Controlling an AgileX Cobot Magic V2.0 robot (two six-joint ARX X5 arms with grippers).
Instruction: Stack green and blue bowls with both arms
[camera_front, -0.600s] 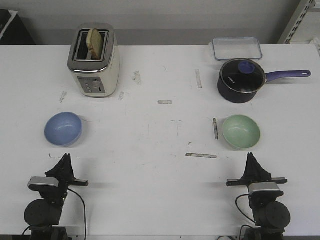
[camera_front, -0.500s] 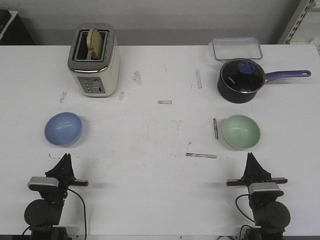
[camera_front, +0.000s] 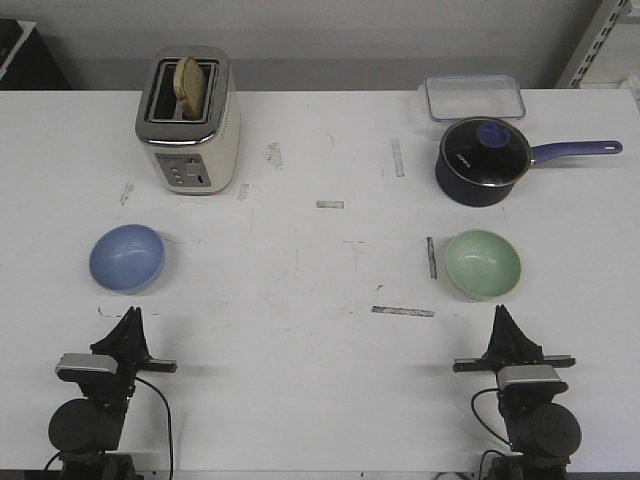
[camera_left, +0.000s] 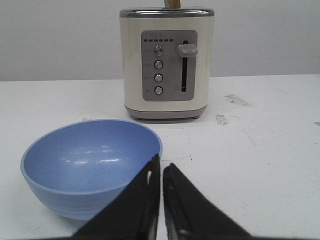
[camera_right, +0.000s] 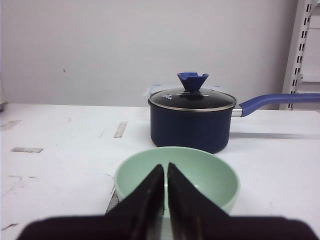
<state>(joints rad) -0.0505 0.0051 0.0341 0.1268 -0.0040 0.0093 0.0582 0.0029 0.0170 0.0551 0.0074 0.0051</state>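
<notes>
The blue bowl (camera_front: 127, 257) sits upright and empty on the left of the white table; it also shows in the left wrist view (camera_left: 90, 165). The mint green bowl (camera_front: 483, 263) sits upright and empty on the right; it also shows in the right wrist view (camera_right: 185, 175). My left gripper (camera_front: 131, 318) is shut and empty, just short of the blue bowl (camera_left: 161, 167). My right gripper (camera_front: 500, 315) is shut and empty, just short of the green bowl (camera_right: 165, 167).
A cream toaster (camera_front: 187, 120) with bread in it stands at the back left. A dark navy saucepan (camera_front: 483, 160) with a lid and long handle stands behind the green bowl, a clear lidded container (camera_front: 473, 97) behind it. Tape strips (camera_front: 403, 311) mark the table.
</notes>
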